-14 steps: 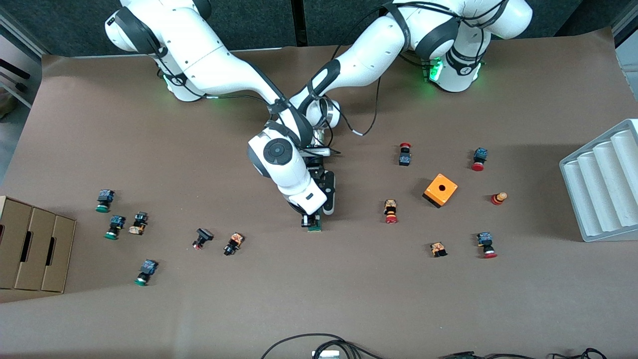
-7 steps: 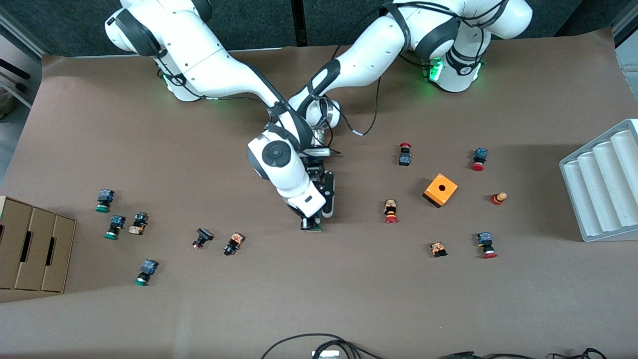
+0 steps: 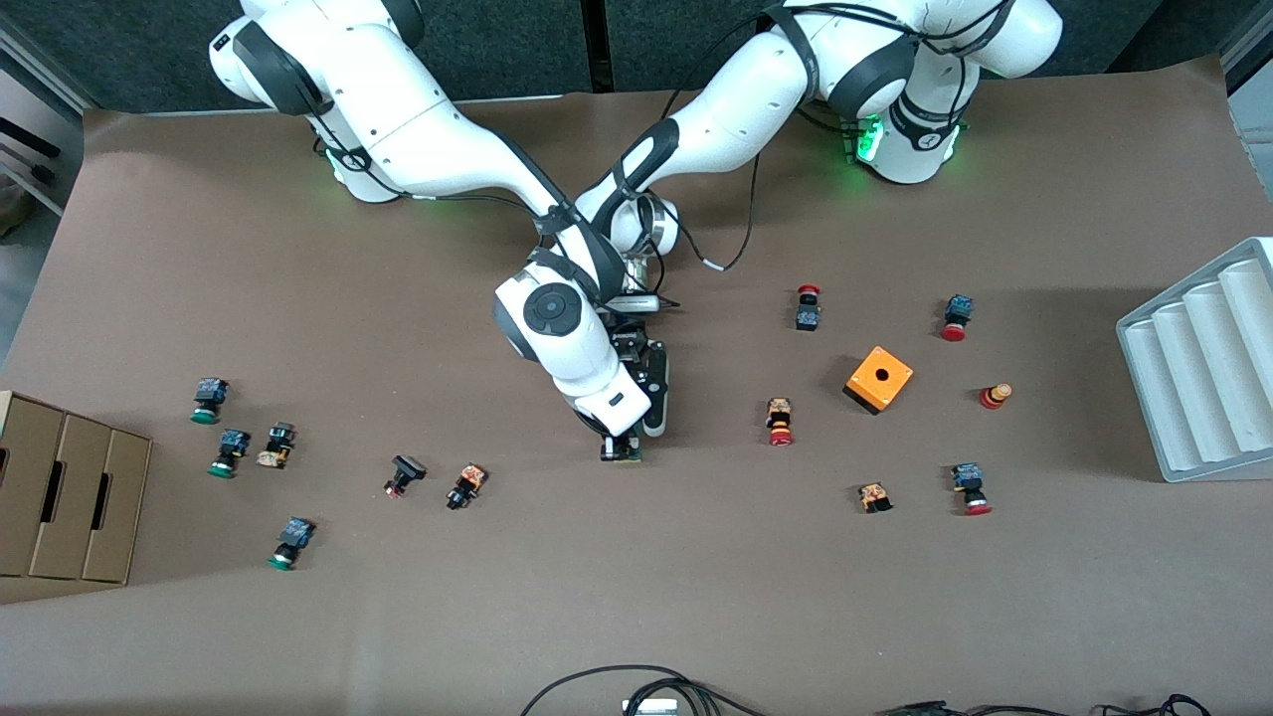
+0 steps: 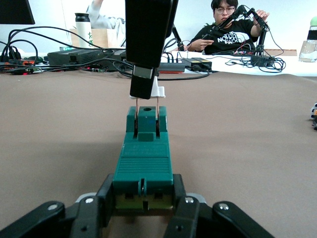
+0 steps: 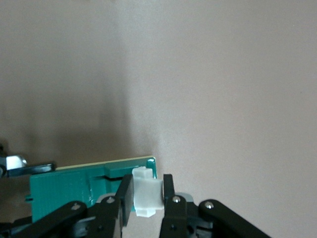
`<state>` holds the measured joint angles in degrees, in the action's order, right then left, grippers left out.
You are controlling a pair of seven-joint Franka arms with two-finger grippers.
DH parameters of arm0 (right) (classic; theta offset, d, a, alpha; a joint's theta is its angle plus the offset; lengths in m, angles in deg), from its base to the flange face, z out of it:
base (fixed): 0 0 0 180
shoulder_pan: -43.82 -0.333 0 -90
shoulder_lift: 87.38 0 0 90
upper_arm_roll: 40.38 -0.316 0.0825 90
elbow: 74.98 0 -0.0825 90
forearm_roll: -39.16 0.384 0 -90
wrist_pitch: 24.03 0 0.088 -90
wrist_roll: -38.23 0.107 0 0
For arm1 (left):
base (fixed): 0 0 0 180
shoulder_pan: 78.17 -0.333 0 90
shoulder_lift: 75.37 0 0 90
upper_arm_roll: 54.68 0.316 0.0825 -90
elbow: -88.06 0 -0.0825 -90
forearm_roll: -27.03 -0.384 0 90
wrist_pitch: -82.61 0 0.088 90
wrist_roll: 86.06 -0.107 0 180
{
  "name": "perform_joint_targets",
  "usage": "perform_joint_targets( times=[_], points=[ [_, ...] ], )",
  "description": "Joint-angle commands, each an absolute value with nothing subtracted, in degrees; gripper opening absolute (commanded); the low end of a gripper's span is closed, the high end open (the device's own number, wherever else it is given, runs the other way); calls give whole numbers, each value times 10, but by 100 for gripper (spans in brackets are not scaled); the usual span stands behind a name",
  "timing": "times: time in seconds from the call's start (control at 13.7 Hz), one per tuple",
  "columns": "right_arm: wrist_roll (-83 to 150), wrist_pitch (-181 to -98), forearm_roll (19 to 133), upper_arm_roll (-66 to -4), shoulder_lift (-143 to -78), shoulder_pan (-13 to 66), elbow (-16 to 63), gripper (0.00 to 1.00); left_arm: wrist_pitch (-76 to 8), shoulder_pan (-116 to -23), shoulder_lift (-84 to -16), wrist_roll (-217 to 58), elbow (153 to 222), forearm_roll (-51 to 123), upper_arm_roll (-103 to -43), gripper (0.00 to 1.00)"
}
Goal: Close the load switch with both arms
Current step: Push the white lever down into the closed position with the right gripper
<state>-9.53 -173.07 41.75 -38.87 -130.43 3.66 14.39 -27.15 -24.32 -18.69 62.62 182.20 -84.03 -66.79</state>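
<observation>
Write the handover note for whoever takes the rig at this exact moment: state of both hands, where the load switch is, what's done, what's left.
Left hand: shut on one end of the load switch, which is up off the table between the two hands, holding it steady.
Right hand: shut on the white end piece at the switch's other end, coming down from above.
Both arms meet over the switch in the front view.
Done: both grasps are in place.
Left: work the white piece to close the switch, then release both hands. Whether it has already seated cannot be told.
The orange box and the scattered push buttons are untouched.
</observation>
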Motion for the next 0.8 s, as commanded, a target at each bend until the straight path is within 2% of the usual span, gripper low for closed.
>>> perform_joint_targets(
  times=[0.0, 0.73],
  points=[
    [-95, -1746, 411, -392, -1333, 43, 112, 30, -280, -240, -165, 637, 1808, -848, -665, 43],
    [-97, -1746, 410, -392, -1348, 50, 95, 30, -280, -243, -166, 636, 1806, -848, -665, 43]
  ],
)
